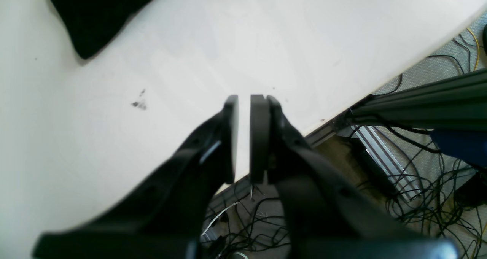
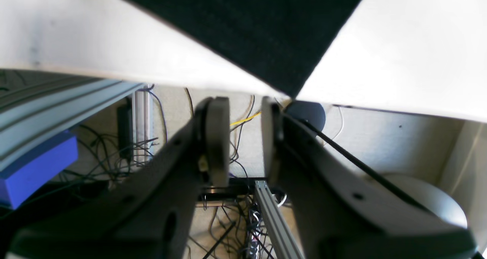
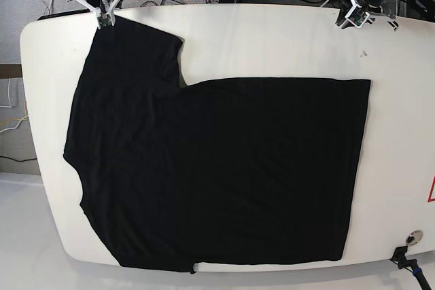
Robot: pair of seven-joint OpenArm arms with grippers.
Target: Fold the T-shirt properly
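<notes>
We see the black T-shirt point(image 3: 217, 168) spread flat, plain side up, over most of the white table point(image 3: 272, 39) in the base view. Its hem runs down the right of the frame, one sleeve reaches into the upper left corner and the other lies along the lower left edge. A bare strip of tabletop stays free along the top, widest at the upper right, and a narrower strip runs down the right side; at the bottom the cloth comes close to the rim.

The right gripper point(image 3: 104, 13) sits at the upper left of the base view, just by the sleeve corner. In the right wrist view its fingers point(image 2: 218, 137) stand apart with nothing between them, and the sleeve tip point(image 2: 266, 42) ends at the table edge just above them. The left gripper point(image 3: 353, 13) hangs at the upper right, well apart from the shirt. In the left wrist view its pads point(image 1: 260, 137) are separated by a thin gap, empty, over bare table near the edge.

The tabletop carries a small dark smudge point(image 1: 139, 104). Beneath the table lie tangled cables point(image 1: 418, 183) and aluminium rails point(image 2: 57, 95). A dark rounded object behind the right fingers is partly hidden; it is possibly a caster.
</notes>
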